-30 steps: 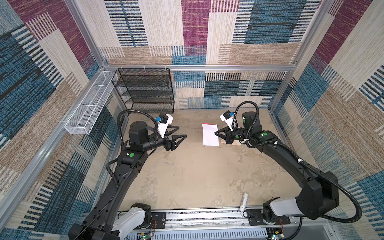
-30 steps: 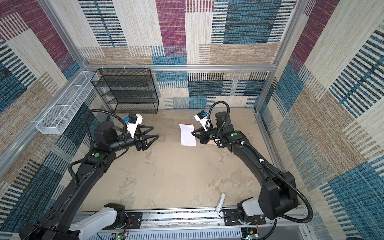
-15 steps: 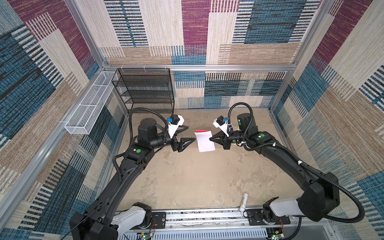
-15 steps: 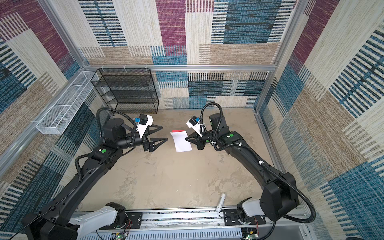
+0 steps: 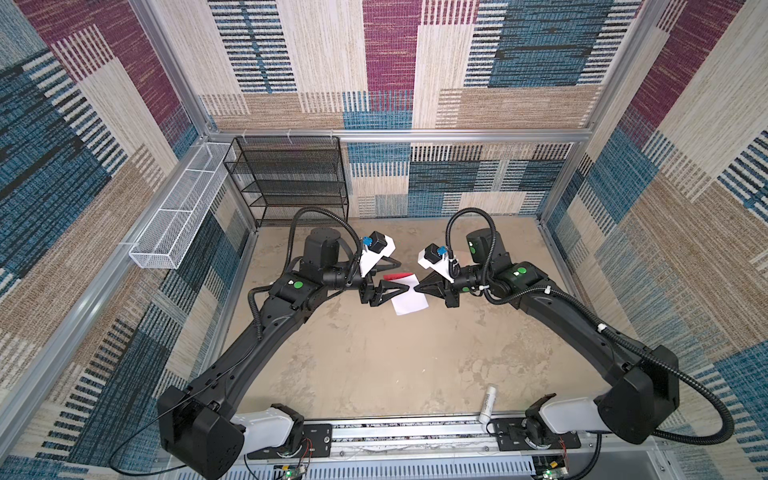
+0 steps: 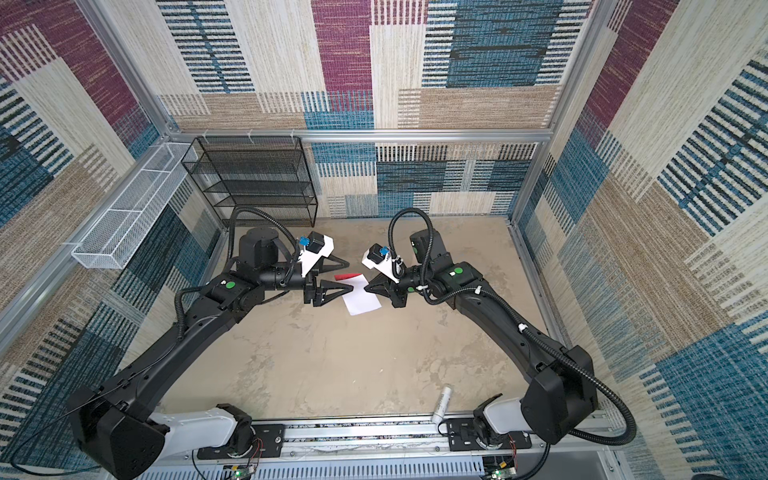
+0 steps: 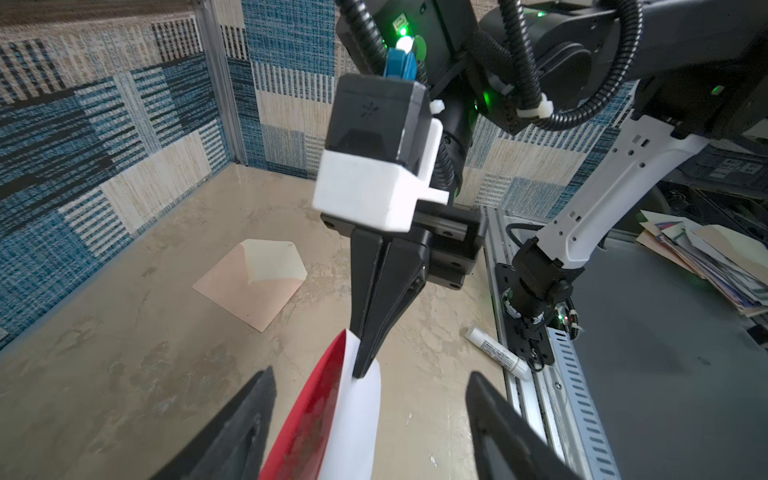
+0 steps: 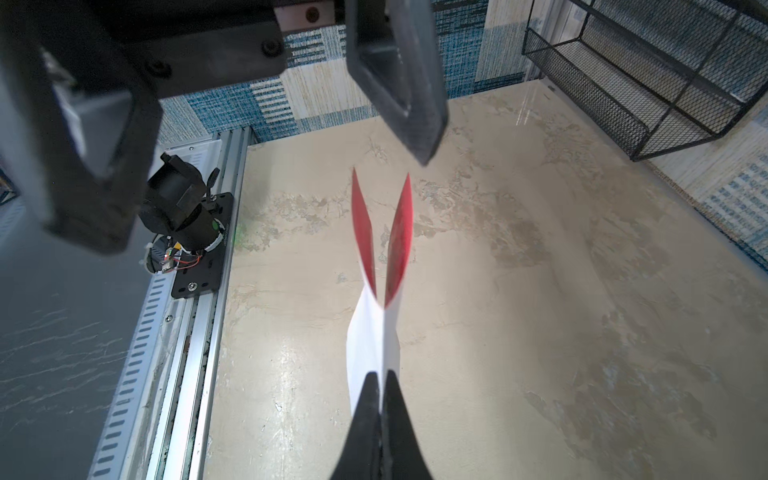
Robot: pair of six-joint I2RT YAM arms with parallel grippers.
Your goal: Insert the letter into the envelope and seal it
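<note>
The letter [image 5: 409,301] is a folded card, white outside and red inside, held in the air over the middle of the table. My right gripper [image 5: 417,286] is shut on its folded white edge [image 8: 374,332]. The card's free red edges gape in a V. My left gripper [image 5: 407,272] is open, one finger on each side of that free end [image 7: 357,424], with no contact visible. The peach-tan envelope [image 7: 253,286] lies flat on the table in the left wrist view, its cream-lined flap raised. My right arm hides it in both top views.
A white glue stick [image 5: 487,409] lies at the table's front edge by the right arm's base. A black wire shelf [image 5: 291,178] stands at the back left. A white mesh basket [image 5: 178,220] hangs on the left wall. Loose papers [image 7: 706,253] lie stacked outside the cell.
Both arms have come together toward the middle. My right gripper carried the letter leftward and tilted it; my left gripper, still open, moved right until its fingers straddle the card.
</note>
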